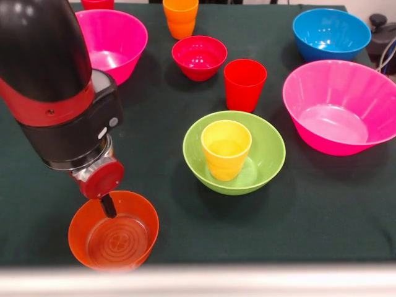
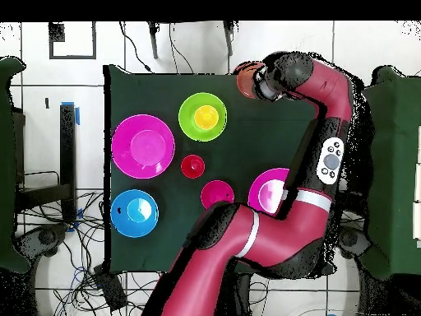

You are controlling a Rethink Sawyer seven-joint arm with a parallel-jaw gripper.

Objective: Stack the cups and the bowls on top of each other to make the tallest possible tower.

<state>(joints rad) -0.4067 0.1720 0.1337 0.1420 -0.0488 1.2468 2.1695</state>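
Dark green cloth covers the worktop [image 1: 322,216]. Bowls, six: two pink [image 1: 111,40] [image 1: 340,105], one blue [image 1: 331,32], one crimson [image 1: 199,57], one lime [image 1: 263,161], one orange [image 1: 114,232] at the front corner. Cups, three clearly seen: orange [image 1: 180,17], red [image 1: 244,83], yellow [image 1: 226,148] standing in the lime bowl. Claw [image 1: 109,206] dips into the orange bowl; opening cannot be told.
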